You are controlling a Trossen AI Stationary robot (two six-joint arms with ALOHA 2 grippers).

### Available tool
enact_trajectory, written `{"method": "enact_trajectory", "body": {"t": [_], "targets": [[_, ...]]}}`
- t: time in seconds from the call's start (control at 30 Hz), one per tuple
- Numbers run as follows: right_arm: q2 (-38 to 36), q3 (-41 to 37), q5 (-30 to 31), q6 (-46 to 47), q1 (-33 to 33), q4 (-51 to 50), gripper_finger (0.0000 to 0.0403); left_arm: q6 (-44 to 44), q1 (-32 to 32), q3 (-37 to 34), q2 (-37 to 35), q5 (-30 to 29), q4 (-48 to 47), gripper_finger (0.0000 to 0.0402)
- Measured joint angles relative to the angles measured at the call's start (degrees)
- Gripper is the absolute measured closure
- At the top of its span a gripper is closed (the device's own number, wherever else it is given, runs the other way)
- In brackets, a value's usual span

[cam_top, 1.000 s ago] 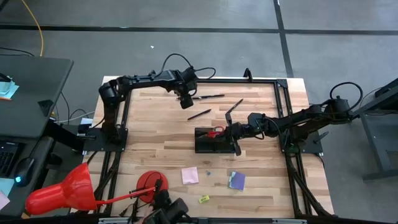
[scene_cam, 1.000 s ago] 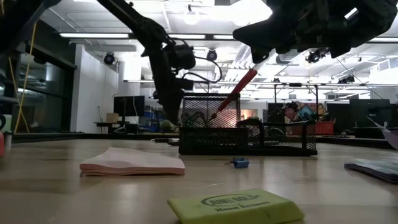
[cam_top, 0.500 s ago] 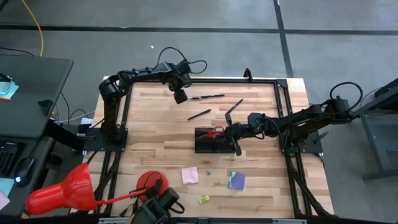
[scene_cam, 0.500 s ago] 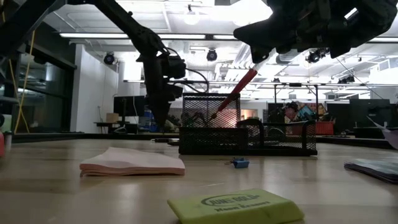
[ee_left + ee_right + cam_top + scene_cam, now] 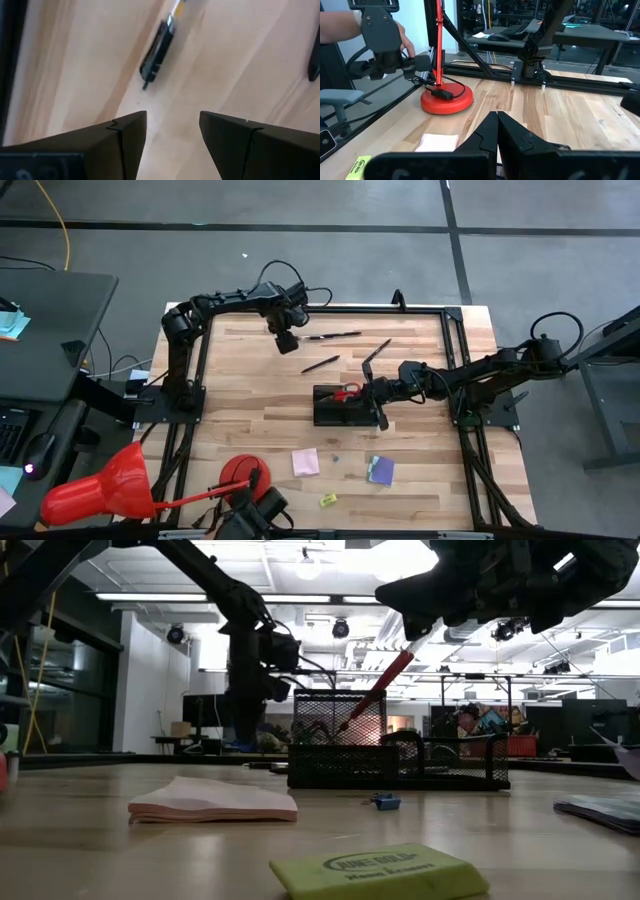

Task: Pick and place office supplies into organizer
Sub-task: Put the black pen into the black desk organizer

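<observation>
My left gripper [image 5: 283, 341] [image 5: 172, 122] hangs open over bare wood at the far left and points down. Just beyond its fingers a dark pen [image 5: 157, 50] [image 5: 334, 335] lies flat. Two more dark pens [image 5: 320, 364] [image 5: 377, 351] lie nearer the middle. The black mesh organizer [image 5: 340, 407] [image 5: 400, 755] stands mid-table with a red-handled item [image 5: 347, 392] [image 5: 385, 685] leaning out of it. My right gripper [image 5: 380, 402] [image 5: 497, 127] is shut at the organizer's right end, with nothing between its fingers. A pink pad [image 5: 305, 461], a purple pad [image 5: 379, 470] and a yellow eraser [image 5: 328, 500] lie near the front.
A red desk lamp stands at the near left corner. A person's hand [image 5: 405, 42] holds a dark device there. Black frame rails [image 5: 430, 308] run along the far and side edges. A tiny blue piece [image 5: 385, 802] lies before the organizer.
My left gripper has moved toward the table's left edge, away from the pens, and tipped until it points straight down. It has stayed open. My right arm and the items on the table have kept still.
</observation>
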Motion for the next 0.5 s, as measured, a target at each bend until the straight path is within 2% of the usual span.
{"method": "enact_trajectory", "body": {"t": [0.1, 0.23, 0.5], "targets": [[0.0, 0.0, 0.0, 0.0, 0.0, 0.0, 0.0402, 0.6, -0.1, 0.1, 0.2, 0.0, 1.4, 0.0227], [0.0, 0.0, 0.0, 0.2, 0.0, 0.0, 0.0402, 0.8, -0.1, 0.1, 0.9, 3.8, 5.5, 0.0227], [0.0, 0.0, 0.0, 0.0, 0.4, -0.8, 0.0402, 1.3, 0.0, 0.8, 4.1, 2.1, 6.6, 0.0227]]}}
